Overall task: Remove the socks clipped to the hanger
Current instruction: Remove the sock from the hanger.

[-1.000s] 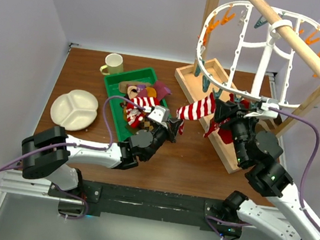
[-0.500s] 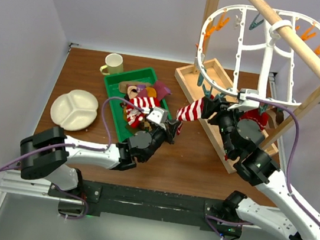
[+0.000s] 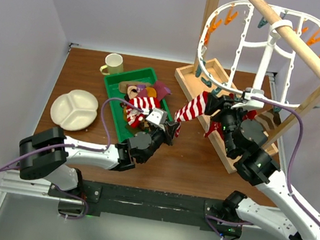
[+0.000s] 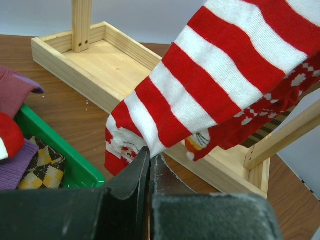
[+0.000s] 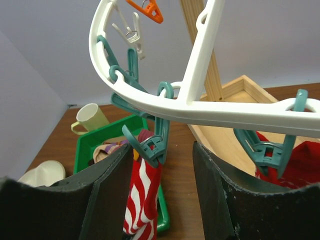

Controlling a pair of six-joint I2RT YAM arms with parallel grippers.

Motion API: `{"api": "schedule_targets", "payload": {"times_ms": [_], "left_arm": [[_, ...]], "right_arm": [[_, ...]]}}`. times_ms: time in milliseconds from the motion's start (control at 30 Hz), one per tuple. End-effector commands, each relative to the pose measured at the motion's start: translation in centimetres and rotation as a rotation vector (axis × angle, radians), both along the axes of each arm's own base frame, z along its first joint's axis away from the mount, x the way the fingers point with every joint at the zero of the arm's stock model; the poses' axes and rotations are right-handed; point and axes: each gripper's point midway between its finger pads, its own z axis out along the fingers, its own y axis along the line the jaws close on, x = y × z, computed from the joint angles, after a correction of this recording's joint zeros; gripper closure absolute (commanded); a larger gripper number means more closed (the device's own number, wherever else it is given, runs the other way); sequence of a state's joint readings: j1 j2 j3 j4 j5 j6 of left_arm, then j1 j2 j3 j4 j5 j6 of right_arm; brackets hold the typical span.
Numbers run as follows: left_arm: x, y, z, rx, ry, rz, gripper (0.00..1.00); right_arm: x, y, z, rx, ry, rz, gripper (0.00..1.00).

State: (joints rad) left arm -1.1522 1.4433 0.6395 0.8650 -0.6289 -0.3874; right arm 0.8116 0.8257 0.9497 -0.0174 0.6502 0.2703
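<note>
Brown wooden table (image 3: 84,67) fills the floor of a pale-walled booth, and the white hanger (image 3: 264,63) hooks over the rail of a wooden stand (image 3: 291,37) at its far right corner. Orange and teal clips dangle around the hanger's oval rim.

A red and white striped sock (image 3: 192,108) hangs from a teal clip (image 5: 152,147) on the hanger's near left rim and stretches down and left of the hanger. The left gripper (image 3: 172,129), below and left of the hanger, is closed tight on the sock's toe end, and the fabric pulls taut from its fingertips (image 4: 142,162). The right gripper (image 3: 212,103) sits just under the hanger's near rim with its jaws apart, one on each side of that teal clip, and the clip is not squeezed.

A second red patterned sock (image 5: 300,165) hangs from another teal clip (image 5: 265,150) further right along the hanger's near rim.

Left of the hanger, a green tray (image 3: 114,84) holds a heap of loose socks (image 3: 141,102). Further left of the hanger stand a pale cup (image 3: 113,64) and a white divided plate (image 3: 75,110)
</note>
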Motion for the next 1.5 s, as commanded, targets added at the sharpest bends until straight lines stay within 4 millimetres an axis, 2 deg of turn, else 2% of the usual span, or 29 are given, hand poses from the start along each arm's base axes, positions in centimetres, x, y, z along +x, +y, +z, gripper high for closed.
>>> {"api": "schedule_targets", "payload": {"times_ms": [0, 300, 400, 433, 533, 567, 600, 633, 867, 900, 933, 1000, 1033, 1133, 1267, 1467], "left_arm": [[0.1, 0.7, 1.5, -0.072, -0.005, 0.027, 1.00], [0.1, 0.8, 1.6, -0.072, -0.007, 0.028, 1.00], [0.1, 0.8, 1.7, -0.072, -0.009, 0.028, 1.00], [0.1, 0.8, 1.6, -0.071, -0.008, 0.025, 1.00], [0.1, 0.8, 1.8, -0.075, -0.010, 0.028, 1.00], [0.1, 0.8, 1.7, -0.074, -0.009, 0.028, 1.00], [0.1, 0.9, 1.7, -0.074, -0.009, 0.029, 1.00], [0.1, 1.0, 1.8, -0.073, -0.011, 0.032, 1.00], [0.2, 1.4, 2.5, -0.077, -0.026, 0.046, 1.00], [0.2, 1.5, 2.7, -0.077, -0.030, 0.048, 1.00], [0.2, 1.5, 2.7, -0.076, -0.032, 0.049, 1.00], [0.2, 1.7, 2.9, -0.078, -0.036, 0.054, 1.00], [0.2, 1.7, 3.0, -0.076, -0.038, 0.058, 1.00], [0.3, 2.0, 3.1, -0.073, -0.041, 0.066, 1.00], [0.4, 2.3, 3.3, -0.070, -0.047, 0.081, 1.00], [0.5, 2.8, 4.3, -0.070, -0.064, 0.097, 1.00]], "right_arm": [[0.2, -0.4, 3.5, 0.069, -0.074, -0.031, 0.45], [0.7, -0.2, 3.8, 0.083, -0.085, -0.044, 0.45], [0.8, -0.3, 3.9, 0.096, -0.090, -0.051, 0.49], [0.7, -0.3, 4.0, 0.097, -0.091, -0.051, 0.51], [0.7, -0.3, 4.2, 0.102, -0.094, -0.048, 0.72], [0.7, -0.3, 4.2, 0.102, -0.093, -0.050, 0.79], [0.7, -0.3, 4.2, 0.101, -0.091, -0.049, 0.92], [0.7, -0.3, 4.1, 0.100, -0.088, -0.049, 0.98], [0.5, -0.5, 3.9, 0.101, -0.081, -0.048, 1.00], [0.5, -0.5, 3.8, 0.101, -0.078, -0.047, 0.97], [0.4, -0.5, 3.8, 0.101, -0.077, -0.045, 0.83], [0.3, -0.4, 3.7, 0.099, -0.075, -0.037, 0.64], [0.1, -0.4, 3.8, 0.101, -0.077, -0.026, 0.45], [-0.1, 0.0, 3.4, 0.082, -0.057, 0.003, 0.31], [-0.6, 0.2, 2.4, 0.055, -0.008, 0.034, 0.25], [-1.8, -0.1, 1.5, 0.059, 0.028, 0.070, 0.21]]}}
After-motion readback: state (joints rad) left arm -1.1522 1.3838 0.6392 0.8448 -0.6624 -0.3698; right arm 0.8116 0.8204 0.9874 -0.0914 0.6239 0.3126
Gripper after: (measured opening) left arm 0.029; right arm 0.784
